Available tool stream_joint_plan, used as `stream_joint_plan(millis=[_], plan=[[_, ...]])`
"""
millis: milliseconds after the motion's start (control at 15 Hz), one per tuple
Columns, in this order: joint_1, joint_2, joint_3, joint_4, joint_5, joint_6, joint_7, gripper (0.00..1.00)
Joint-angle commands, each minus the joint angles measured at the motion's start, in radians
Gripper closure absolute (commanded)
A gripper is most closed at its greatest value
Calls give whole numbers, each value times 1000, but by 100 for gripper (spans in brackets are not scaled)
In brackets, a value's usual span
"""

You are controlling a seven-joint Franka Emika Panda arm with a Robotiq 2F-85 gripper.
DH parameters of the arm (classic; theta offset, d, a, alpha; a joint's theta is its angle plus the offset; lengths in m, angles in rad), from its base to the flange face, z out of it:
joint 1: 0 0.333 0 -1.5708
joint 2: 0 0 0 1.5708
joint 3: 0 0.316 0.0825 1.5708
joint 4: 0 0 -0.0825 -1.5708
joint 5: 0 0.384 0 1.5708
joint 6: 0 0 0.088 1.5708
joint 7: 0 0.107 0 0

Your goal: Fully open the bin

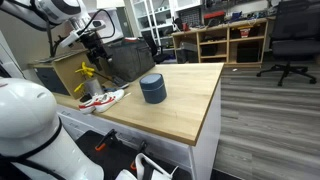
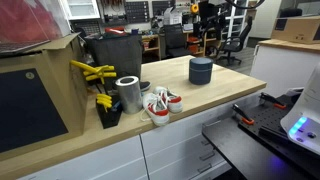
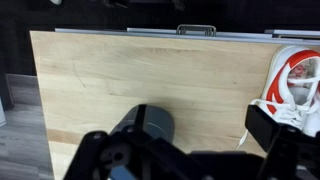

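Observation:
The bin [image 1: 152,88] is a small squat dark blue-grey cylinder with its round lid down. It stands alone on the wooden table [image 1: 190,105] and shows in both exterior views [image 2: 201,70]. In the wrist view the bin [image 3: 152,124] lies at the lower middle, partly behind the left finger. My gripper [image 3: 185,140] is open and empty, its dark fingers spread wide. In an exterior view the gripper [image 1: 97,47] hangs well above the table, up and to the side of the bin, not touching it.
A pair of white and red shoes [image 2: 160,103] lies near the table's end, next to a metal cylinder [image 2: 128,93] and yellow tools [image 2: 95,72]. A large dark tote [image 1: 125,58] stands behind them. The table's edges drop off to the floor.

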Motion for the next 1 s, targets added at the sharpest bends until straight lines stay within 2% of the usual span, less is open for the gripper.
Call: stream_joint_plan(millis=[0,267,533,733,933], plan=[[23,4,-21,1,-10,-2,9,0],[-15,77,-20,49,-36,18,88,0],[-59,209,-25,142,-93,-6,232,0],[-57,294,-55,199,-93,31,290,0],[-43,365,-97,251,-77,76,294,0]])
